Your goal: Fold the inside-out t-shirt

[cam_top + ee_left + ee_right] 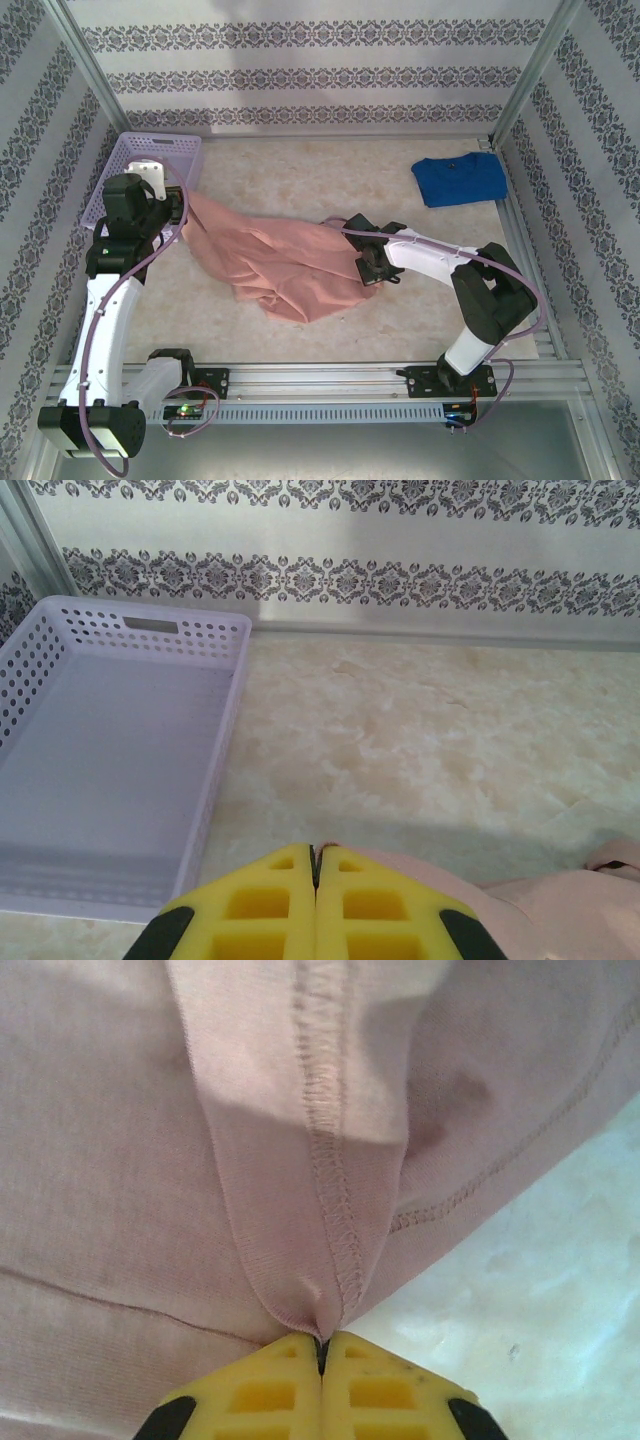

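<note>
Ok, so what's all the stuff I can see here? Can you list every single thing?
pink t-shirt: one, salmon pink, rumpled in the middle of the table, pinched at both ends
blue t-shirt: one, bright blue, far right corner of the table
basket: one, lilac, far left corner
table: one, pale beige marbled, under everything
left gripper: one, yellow pads, shut on the pink t-shirt's left end beside the basket
right gripper: one, yellow pads, shut on a stitched seam at its right end
</note>
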